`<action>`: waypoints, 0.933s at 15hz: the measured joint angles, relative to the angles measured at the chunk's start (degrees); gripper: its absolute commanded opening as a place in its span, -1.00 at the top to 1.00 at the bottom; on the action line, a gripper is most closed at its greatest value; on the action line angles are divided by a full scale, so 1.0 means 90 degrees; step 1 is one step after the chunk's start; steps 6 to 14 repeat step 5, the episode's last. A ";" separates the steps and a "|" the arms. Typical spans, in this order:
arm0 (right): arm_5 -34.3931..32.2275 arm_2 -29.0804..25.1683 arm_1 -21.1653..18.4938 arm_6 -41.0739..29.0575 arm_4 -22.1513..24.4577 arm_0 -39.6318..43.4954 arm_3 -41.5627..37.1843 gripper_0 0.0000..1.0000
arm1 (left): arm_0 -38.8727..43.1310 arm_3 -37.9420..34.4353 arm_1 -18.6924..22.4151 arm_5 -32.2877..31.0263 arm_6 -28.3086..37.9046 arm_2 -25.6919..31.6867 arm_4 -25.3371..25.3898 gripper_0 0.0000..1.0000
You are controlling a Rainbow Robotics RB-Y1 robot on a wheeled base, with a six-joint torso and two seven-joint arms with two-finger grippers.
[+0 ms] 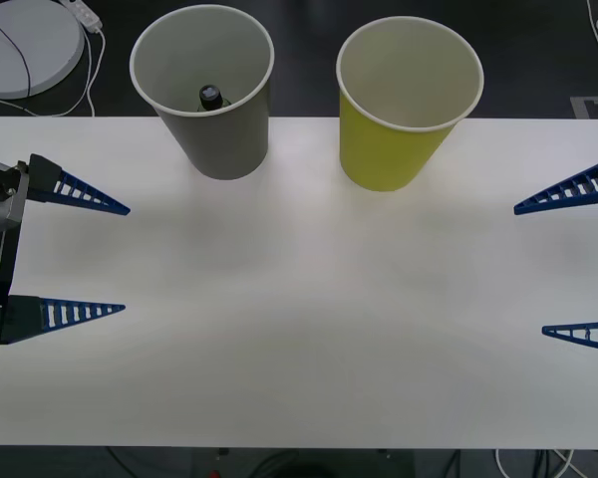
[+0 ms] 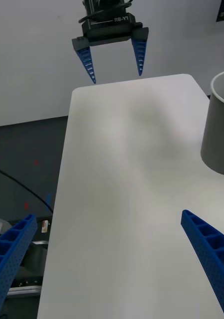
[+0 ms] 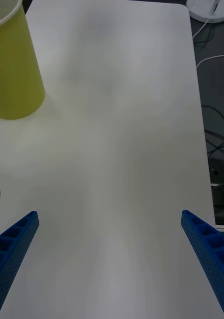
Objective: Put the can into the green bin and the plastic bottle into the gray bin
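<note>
The gray bin (image 1: 215, 134) stands at the back of the white table, left of centre. Inside it the black cap of the plastic bottle (image 1: 211, 97) shows, upright against the near wall. The green bin (image 1: 391, 149) stands to its right, and only its pale inside shows. The can is out of view. My left gripper (image 1: 127, 259) hovers open at the table's left side with nothing between its fingers. My right gripper (image 1: 529, 271) is open at the right side, also holding nothing. The right wrist view shows the gray bin (image 2: 219, 124) and the left gripper (image 2: 117, 78) across the table. The left wrist view shows the green bin (image 3: 15, 65).
A white round disc (image 1: 20, 45) with a cable lies on the dark floor behind the table's back left corner. The white table (image 1: 299, 339) runs bare between the two grippers. More cables lie on the floor past the table's edge (image 3: 211, 139).
</note>
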 measured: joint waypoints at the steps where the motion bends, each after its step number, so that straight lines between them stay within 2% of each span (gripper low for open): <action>1: -0.0009 -0.0004 0.0024 -0.0011 0.0005 0.0015 0.0005 -1.00 | 0.0000 0.0000 0.0000 0.0000 0.0000 0.0000 0.0000 -1.00; 14: -0.0011 -0.0005 0.0030 -0.0014 0.0006 0.0018 0.0007 -1.00 | 0.0000 0.0000 0.0000 0.0000 0.0000 0.0000 0.0000 -1.00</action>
